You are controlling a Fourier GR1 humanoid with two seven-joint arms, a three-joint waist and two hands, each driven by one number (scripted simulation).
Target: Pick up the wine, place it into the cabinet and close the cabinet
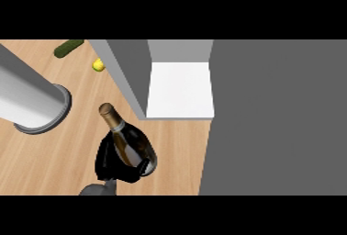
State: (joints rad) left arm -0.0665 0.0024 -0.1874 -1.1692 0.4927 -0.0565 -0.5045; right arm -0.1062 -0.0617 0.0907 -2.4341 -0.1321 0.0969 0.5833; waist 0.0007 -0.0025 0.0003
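We are curling our hand (pixel 115 163) around the lower body of the wine bottle (pixel 127 137), probably the left hand, though little of the forearm is showing. The bottle is tilting, its neck pointing up and away from our fingers. Just beyond its top, the cabinet (pixel 180 89) is standing open, white shelf showing. Far past the hand, a cucumber (pixel 68 47) and a lemon (pixel 98 65) are lying on the counter (pixel 61 156).
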